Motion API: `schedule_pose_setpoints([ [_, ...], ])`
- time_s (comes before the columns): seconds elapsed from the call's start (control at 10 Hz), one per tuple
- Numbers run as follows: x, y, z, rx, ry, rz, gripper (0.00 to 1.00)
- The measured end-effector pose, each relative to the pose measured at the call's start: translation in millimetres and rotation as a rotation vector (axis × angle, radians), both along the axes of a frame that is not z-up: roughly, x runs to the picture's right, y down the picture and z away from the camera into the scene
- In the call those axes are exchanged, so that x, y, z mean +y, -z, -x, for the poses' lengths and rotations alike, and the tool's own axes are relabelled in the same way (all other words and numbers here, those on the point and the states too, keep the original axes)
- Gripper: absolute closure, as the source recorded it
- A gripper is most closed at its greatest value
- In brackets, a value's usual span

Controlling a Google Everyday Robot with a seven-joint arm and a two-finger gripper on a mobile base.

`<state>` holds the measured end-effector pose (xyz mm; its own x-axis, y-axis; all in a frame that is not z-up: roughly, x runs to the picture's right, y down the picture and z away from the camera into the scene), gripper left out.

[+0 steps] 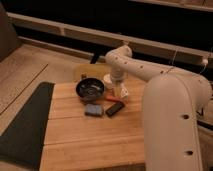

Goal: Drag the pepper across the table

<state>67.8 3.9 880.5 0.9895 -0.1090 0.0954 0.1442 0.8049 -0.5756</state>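
Gripper by one pepper; one bowl, one sponge, one bar

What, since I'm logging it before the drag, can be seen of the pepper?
The pepper is a small, slender red-orange piece lying flat on the light bamboo table, just right of the dark bowl and behind the black bar. Nearly its whole length shows. The hand hangs at its right end and hides the rest, and whether it touches the pepper cannot be told.
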Motion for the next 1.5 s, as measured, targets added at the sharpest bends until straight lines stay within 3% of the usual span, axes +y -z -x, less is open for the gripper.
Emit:
schedule_pose_setpoints([
  [0.3,2.7,-1.9,-2.0,-0.001,0.01,0.003,0.35],
  [0.7,22.4,-22.7,32.2,-0.058,0.082,0.034,0.35],
  [1.0,32.3,-36.2,49.3,-0.082,0.1,0.055,0.35],
  [1.5,42.4,-60.4,43.5,-0.05,0.115,0.078,0.35],
])
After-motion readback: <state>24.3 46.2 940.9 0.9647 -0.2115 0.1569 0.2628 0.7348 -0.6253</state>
